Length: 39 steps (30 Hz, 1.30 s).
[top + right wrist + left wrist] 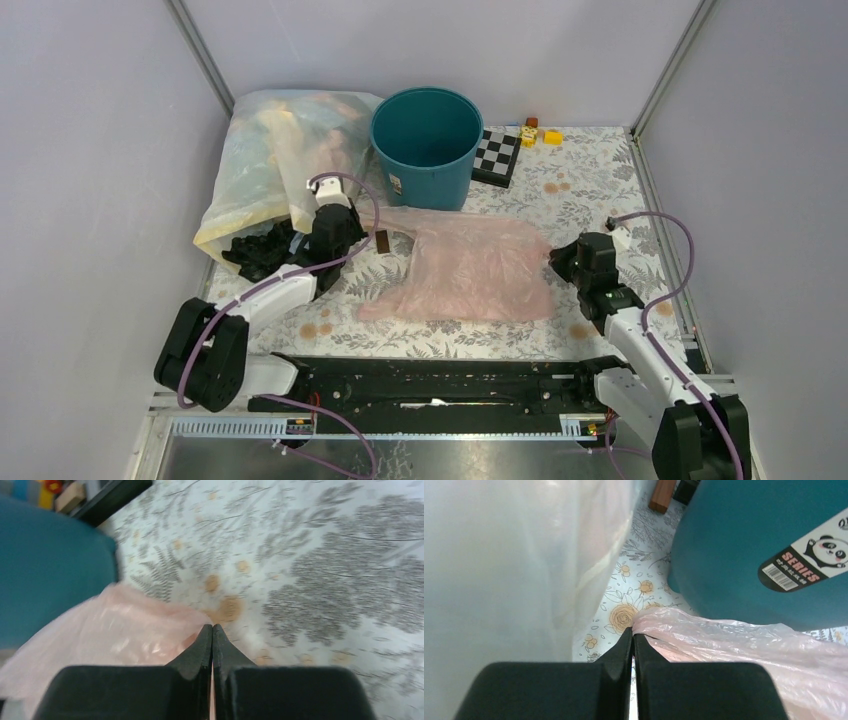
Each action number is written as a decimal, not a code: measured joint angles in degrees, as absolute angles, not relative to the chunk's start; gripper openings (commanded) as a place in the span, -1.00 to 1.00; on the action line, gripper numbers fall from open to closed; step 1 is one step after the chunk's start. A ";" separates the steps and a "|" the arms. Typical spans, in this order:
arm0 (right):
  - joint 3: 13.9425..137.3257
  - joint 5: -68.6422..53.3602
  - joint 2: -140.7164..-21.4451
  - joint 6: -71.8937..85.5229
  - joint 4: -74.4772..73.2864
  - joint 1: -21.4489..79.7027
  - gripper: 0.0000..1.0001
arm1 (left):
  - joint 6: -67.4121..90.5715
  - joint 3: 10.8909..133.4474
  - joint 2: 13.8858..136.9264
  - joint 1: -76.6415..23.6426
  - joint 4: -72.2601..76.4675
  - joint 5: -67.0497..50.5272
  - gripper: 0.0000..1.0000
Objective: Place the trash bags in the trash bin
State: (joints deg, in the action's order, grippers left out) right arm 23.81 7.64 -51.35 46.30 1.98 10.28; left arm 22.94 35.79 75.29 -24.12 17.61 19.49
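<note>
Pink trash bag [470, 270]: a thin, translucent film held up and wrinkled over the middle of the table, just near of the bin, with its far-left corner reaching toward the bin's foot.
Handling: it looks very light, limp and slippery. It should sag, billow and cling rather than hold a shape, so a pinch on one edge would leave most of it trailing.
Where to hold: the corners or the bunched edge look best, one at each end, so the sheet can be gathered over the rim.
Left gripper [634, 632]: the fingers are pressed together at the bag's left corner, and the film appears to run into the seam between the tips.
Right gripper [212, 627]: the fingers meet tip to tip at the bag's right edge. Whether any film is caught between them cannot be told.
Trash bin [440, 170]: far centre, upright and open. It is rigid, smooth teal plastic, round and slightly tapered, with a panda label on its near side.
Large clear bag [270, 150]: far left, puffy yellowish film with things inside, leaning beside the bin.
Dark heap [255, 255]: crumpled black material at the clear bag's near end.
Tablecloth [600, 180]: matte, printed with grey ferns and orange flowers.
Checkerboard [497, 155]: a flat, stiff card right of the bin.
</note>
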 measured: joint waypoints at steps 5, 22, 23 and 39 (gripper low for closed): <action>24.62 13.50 -50.39 45.17 -5.45 7.77 -1.00 | 24.49 34.11 72.69 -23.16 18.15 21.39 -1.00; 34.02 4.78 -55.70 37.56 -9.52 3.31 0.26 | 25.34 33.23 72.34 -22.55 19.00 20.05 -1.00; 32.62 3.18 -55.16 38.28 -9.06 3.31 0.26 | 25.34 33.23 72.34 -22.55 19.05 19.77 -1.00; 17.12 -11.20 -53.82 40.14 0.38 3.31 0.14 | 24.93 33.23 72.34 -22.55 19.16 18.00 -1.00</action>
State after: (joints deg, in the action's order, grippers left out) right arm 17.12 -11.20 -53.82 40.14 0.38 3.31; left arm 24.93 33.23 72.34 -22.55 19.16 18.00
